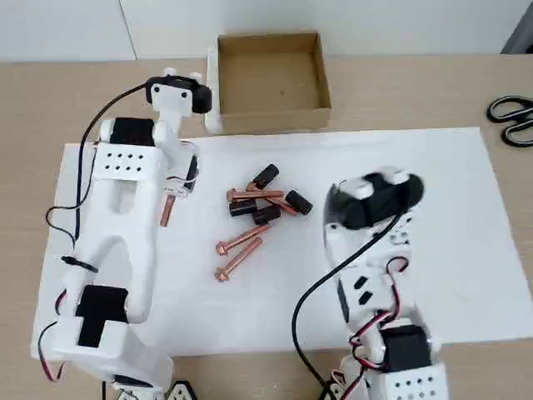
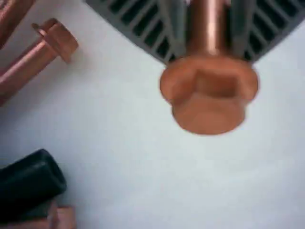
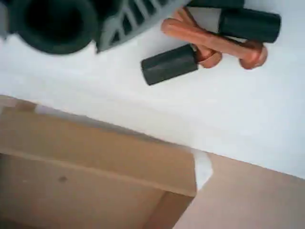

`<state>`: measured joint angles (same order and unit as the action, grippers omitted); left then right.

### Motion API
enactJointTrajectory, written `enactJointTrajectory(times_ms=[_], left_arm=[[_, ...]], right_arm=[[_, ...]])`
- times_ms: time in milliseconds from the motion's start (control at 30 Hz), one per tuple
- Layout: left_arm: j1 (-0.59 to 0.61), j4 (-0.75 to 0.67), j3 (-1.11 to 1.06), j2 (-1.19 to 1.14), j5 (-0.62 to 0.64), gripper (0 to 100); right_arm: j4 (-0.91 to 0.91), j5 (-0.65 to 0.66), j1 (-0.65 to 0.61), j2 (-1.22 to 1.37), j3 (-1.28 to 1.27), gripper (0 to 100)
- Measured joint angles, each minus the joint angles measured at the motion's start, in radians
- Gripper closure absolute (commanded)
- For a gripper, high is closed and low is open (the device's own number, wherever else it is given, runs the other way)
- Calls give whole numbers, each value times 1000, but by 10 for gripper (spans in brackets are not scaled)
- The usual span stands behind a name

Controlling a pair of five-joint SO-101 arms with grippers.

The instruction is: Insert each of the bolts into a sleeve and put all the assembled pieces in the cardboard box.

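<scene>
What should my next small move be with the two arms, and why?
Probably swing the left gripper, shut on a bolt, toward the right gripper, which seems to hold a sleeve with its open end showing. The two parts are well apart over the paper, so lining them up comes before inserting.

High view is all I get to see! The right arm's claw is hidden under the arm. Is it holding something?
Observer: Yes. The right wrist view shows the right gripper holding a black sleeve.
Operator: Is there a bolt inside it?
Observer: It doesn't look like it. The sleeve's open end faces that camera and is dark inside, with no copper showing.
Operator: What about the left arm's bolt? Which end pokes out?
Observer: The head end. In the left wrist view the left gripper pinches the bolt by its shaft, and the wide head sticks out past the fingertips over the white sheet.
</scene>
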<state>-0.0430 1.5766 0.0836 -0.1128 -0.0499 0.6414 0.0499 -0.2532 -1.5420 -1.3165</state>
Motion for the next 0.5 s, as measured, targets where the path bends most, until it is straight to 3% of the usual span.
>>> enactJointTrajectory(times_ms=[167, 267, 500], left_arm=[[-81, 61, 0, 0, 5, 994], [-117, 81, 21, 0, 69, 994], [-123, 140, 265, 0, 218, 994]], right_arm=[[-14, 0, -89, -172, -143, 995], [-14, 0, -129, -244, -192, 995], [-15, -9, -203, -219, -201, 995]])
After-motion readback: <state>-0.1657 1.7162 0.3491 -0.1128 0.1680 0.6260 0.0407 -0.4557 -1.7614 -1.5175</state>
